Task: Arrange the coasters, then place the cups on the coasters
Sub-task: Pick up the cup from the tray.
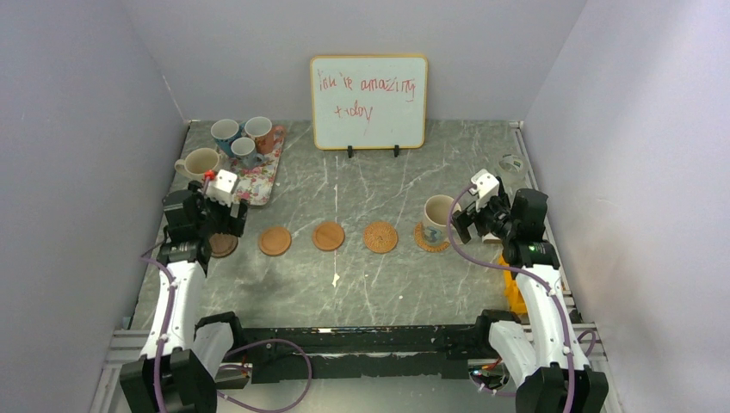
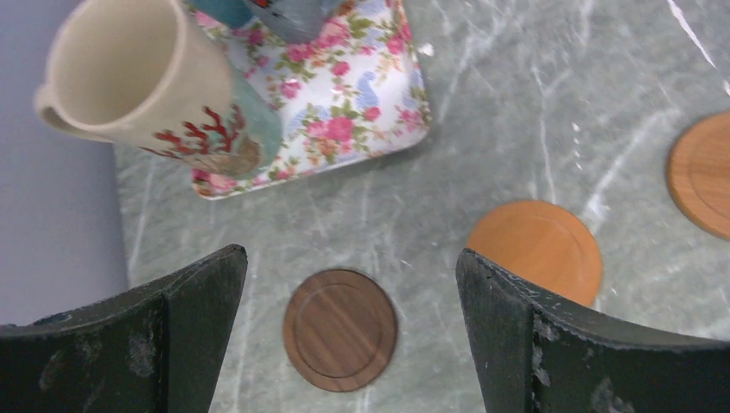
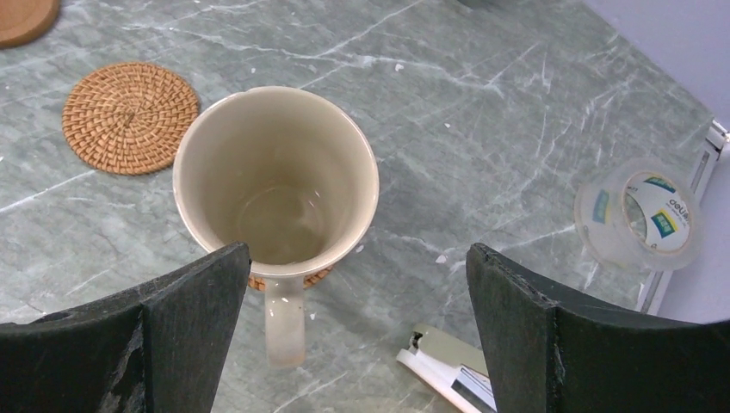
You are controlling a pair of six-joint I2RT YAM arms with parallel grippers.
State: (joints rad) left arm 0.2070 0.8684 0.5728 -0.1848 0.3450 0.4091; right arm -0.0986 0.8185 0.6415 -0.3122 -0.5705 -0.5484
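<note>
Standing wide apart and gripping nothing, the left fingers (image 2: 194,331) are hung over the dark brown coaster (image 2: 340,329), leftmost of five laid in a row across the table (image 1: 361,284), evenly spaced, judged so that each may take one cup. Next along: a plain tan coaster (image 1: 275,240), a second tan coaster (image 1: 328,236), a woven coaster (image 1: 380,237). At the right end a cream cup (image 3: 275,176) is stood on the last woven coaster (image 1: 423,244), only a sliver of which is shown beneath the base; the right fingers (image 3: 525,327), fully spread and empty, are held open toward it, touching nothing. A tape roll (image 3: 637,215) and a white object (image 3: 448,366) cut off by the frame edge are noted nearby. Farther left, a floral tray (image 1: 262,181) is kept as store for the blue-handled cup (image 1: 225,131), orange-brown cup (image 1: 261,133) and small grey cup (image 1: 244,151); whether the second cream cup (image 1: 200,163) is on it or beside it cannot be told. Farthest, a whiteboard (image 1: 368,101) is propped, its red scrawl barely legible.
</note>
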